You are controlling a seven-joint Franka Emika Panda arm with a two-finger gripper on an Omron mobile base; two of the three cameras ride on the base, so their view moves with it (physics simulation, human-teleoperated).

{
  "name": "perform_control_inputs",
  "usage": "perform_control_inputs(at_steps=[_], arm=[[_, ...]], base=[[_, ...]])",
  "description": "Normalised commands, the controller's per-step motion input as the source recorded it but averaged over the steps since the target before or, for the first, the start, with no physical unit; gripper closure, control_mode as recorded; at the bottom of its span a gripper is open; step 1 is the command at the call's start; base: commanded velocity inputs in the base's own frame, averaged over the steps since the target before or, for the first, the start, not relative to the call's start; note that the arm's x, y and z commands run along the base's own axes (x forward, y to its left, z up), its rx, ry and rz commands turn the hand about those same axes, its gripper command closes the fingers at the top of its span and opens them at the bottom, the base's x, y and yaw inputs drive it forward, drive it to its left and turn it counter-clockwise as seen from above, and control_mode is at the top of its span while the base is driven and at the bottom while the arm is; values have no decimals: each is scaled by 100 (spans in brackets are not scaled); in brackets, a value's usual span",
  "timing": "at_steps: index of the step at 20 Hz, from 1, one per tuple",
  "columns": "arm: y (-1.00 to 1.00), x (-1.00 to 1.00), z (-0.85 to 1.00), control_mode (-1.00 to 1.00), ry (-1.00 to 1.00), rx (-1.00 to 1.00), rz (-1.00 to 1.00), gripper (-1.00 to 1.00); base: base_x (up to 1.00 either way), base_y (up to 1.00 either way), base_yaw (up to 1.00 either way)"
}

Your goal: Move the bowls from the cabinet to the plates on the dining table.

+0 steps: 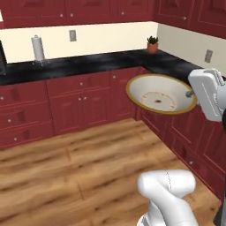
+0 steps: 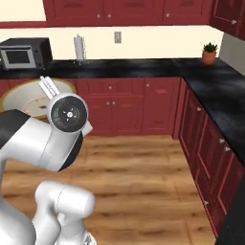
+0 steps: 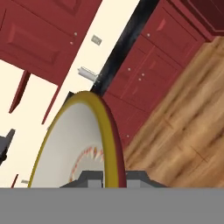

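Observation:
A shallow, wide bowl (image 1: 161,93), cream-white inside with a tan-gold rim, hangs in the air above the wooden floor, tilted toward the left base camera. My gripper (image 1: 190,94) is shut on its right rim. In the hand view the bowl (image 3: 72,144) stands edge-on, with its rim between the fingertips of the gripper (image 3: 114,176). From the right base view the bowl (image 2: 24,101) shows at the left, partly hidden behind my arm. Dark red wall cabinets (image 1: 88,11) with shut doors run along the top. The plates and the dining table are out of view.
An L-shaped black counter (image 1: 88,64) over red base cabinets and drawers (image 1: 79,103) wraps the corner. On it stand a paper towel holder (image 1: 38,47), a potted plant (image 1: 152,44) and a microwave (image 2: 24,53). Open wooden floor (image 1: 79,167) lies in front.

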Motion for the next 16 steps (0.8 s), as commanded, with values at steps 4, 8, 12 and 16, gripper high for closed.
perform_control_inputs(at_steps=[4,8,12,16], arm=[[0,0,0,100,0,0,0,100],[0,0,0,100,0,0,0,100],[0,0,0,100,0,0,0,100],[0,0,0,100,0,0,0,100]], base=[[100,-2,13],[100,-4,16],[100,0,27],[61,22,56]])
